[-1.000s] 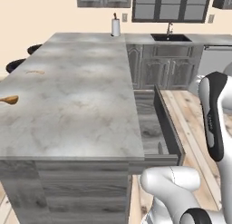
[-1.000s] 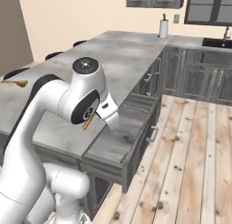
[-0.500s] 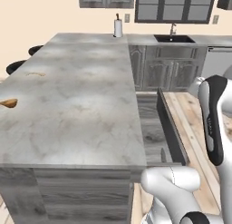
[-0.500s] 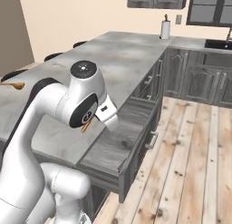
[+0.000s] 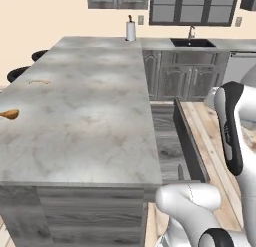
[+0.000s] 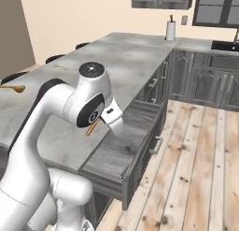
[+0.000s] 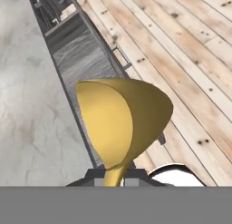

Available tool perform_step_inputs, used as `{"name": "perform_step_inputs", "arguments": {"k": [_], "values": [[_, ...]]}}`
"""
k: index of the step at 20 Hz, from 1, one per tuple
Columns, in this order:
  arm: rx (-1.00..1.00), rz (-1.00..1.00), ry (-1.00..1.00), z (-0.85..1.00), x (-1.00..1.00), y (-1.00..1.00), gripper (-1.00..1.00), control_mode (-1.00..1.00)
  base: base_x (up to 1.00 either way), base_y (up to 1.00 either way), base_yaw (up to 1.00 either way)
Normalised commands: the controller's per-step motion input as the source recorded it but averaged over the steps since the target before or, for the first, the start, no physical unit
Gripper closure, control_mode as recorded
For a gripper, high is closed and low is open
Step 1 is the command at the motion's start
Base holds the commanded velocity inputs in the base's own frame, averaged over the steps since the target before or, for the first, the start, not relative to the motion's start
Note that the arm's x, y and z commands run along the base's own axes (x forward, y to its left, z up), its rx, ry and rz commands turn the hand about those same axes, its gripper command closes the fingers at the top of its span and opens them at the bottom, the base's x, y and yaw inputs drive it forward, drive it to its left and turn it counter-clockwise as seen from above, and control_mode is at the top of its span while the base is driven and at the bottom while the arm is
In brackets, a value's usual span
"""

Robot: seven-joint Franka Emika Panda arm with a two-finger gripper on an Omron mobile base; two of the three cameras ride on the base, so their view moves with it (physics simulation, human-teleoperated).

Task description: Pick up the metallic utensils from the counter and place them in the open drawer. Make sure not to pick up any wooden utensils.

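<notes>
The yellow-gold metal ladle with a wide round bowl (image 7: 122, 123) is sitting pinched in the two-finger gripper (image 7: 113, 173), whose jaws are closing tight on its neck. In the hand view the bowl is hanging in the centre of the frame, over the edge of the open dark grey wood drawer (image 7: 86, 55), with the pale grey marbled stone counter (image 7: 27, 105) running down the left and the light plank floor (image 7: 181, 60) spreading to the right. In the right base view the ladle's tan handle (image 6: 92, 128) is poking out below the white hand at centre left, above the near end of the drawer (image 6: 126, 150).

In the left base view a tan-orange wooden spoon (image 5: 9, 114) is lying at the left edge, and a thin curved wooden stick (image 5: 39, 82) is lying above it, both on the counter (image 5: 85, 116).
</notes>
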Motion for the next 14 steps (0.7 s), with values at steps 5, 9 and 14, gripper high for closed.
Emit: {"name": "perform_step_inputs", "arguments": {"k": [5,9,14], "values": [[0.00,0.06,0.29,-0.86,0.96,0.00,1.00,-1.00,0.00,0.00,0.00],[0.00,0.11,0.27,-0.89,1.00,0.00,1.00,-1.00,0.00,0.00,0.00],[0.00,0.12,0.16,-0.71,0.98,-0.09,1.00,-1.00,0.00,0.00,0.00]]}}
